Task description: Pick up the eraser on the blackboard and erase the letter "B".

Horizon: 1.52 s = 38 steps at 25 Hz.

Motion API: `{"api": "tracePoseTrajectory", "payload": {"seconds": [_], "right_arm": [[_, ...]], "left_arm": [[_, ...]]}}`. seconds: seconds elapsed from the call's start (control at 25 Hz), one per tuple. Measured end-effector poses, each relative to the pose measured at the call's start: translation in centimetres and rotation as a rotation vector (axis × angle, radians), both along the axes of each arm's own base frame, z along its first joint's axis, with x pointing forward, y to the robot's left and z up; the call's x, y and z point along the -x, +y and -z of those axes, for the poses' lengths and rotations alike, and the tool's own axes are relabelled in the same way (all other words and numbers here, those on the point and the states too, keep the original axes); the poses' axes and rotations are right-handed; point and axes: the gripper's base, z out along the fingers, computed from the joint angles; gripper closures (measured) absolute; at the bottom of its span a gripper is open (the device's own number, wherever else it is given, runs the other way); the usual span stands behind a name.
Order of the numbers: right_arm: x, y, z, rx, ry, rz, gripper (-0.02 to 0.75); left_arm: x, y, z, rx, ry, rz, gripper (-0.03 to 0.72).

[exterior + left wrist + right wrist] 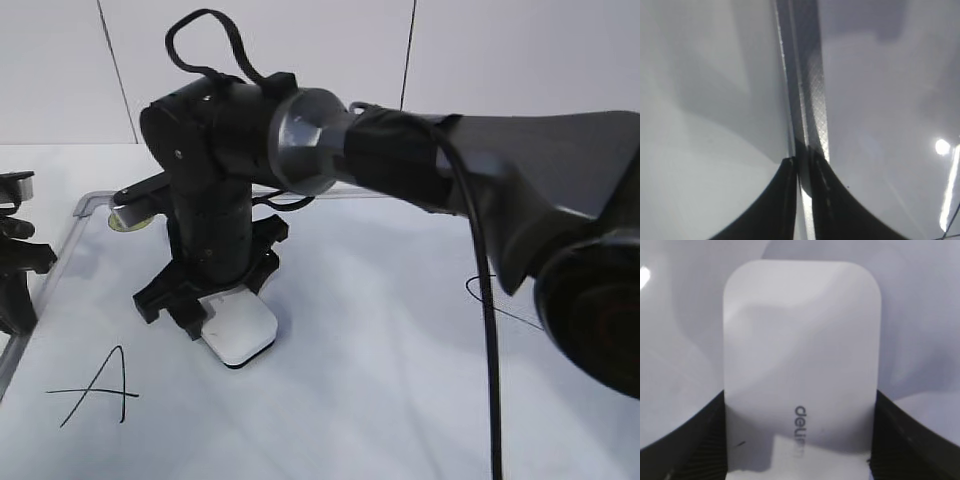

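Right gripper (215, 305): lowered onto the whiteboard (400, 400) from above, its jaws standing on either side of the eraser (240, 330). In the right wrist view the two dark fingers (690, 445) flank the long edges of the eraser (800, 365) and appear to touch them — the claw is pinching the eraser across its short width.

Eraser: lies flat on the board, white top face up, a thin dark layer showing at its lower edge in the exterior view. Its long axis runs straight out from between the jaws, away from the wrist; the far rounded end projects well beyond the fingertips. Grey lettering on the top sits near the wrist end and reads along the long axis.

Surroundings, relative to the right claw in the exterior view: a handwritten letter A (95, 390) lies below and to the left, well apart from the eraser. A partial black stroke (478, 290) shows to the right, mostly hidden behind the arm; which letter it is cannot be told. A small green round item (125, 222) sits near the board's upper left corner, behind the claw.

Left gripper (802, 200): fingers pressed together with only a thin slit between them, nothing held. It hangs over the grey frame strip (810, 90) of the board — well to the left of the eraser.
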Motion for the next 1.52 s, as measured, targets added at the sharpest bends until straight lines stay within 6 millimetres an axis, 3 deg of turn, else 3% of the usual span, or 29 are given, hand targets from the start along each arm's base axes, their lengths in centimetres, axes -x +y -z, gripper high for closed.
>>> {"api": "tracePoseTrajectory", "payload": {"seconds": [0.4,0.64,0.72,0.92,1.04,1.28,1.52], "right_arm": [[-2.2,-6.7,-0.3,0.022,0.069,0.145,0.215],[-2.3,-8.3,-1.6,0.044,0.073,0.167,0.216],[-1.8,-8.5,-3.2,0.032,0.063,0.164,0.216],[0.6,-8.4,-10.4,-0.074,-0.052,0.128,0.216],[2.1,-8.0,-12.6,-0.108,-0.084,0.097,0.216],[4.1,-5.5,-11.8,-0.094,-0.065,0.023,0.216],[4.9,-3.1,-7.9,-0.044,0.017,-0.018,0.216]], "left_arm": [[0.0,-0.1,0.0,0.008,0.006,-0.005,0.638],[0.0,-0.1,0.0,0.009,0.006,-0.006,0.638],[0.0,-0.1,0.0,0.009,0.006,-0.006,0.638],[0.0,-0.1,0.0,0.009,0.006,-0.008,0.638],[0.0,-0.1,0.0,0.009,0.006,-0.008,0.638],[0.0,-0.1,0.0,0.009,0.006,-0.008,0.638],[0.0,-0.1,0.0,0.01,0.006,-0.009,0.638]]}}
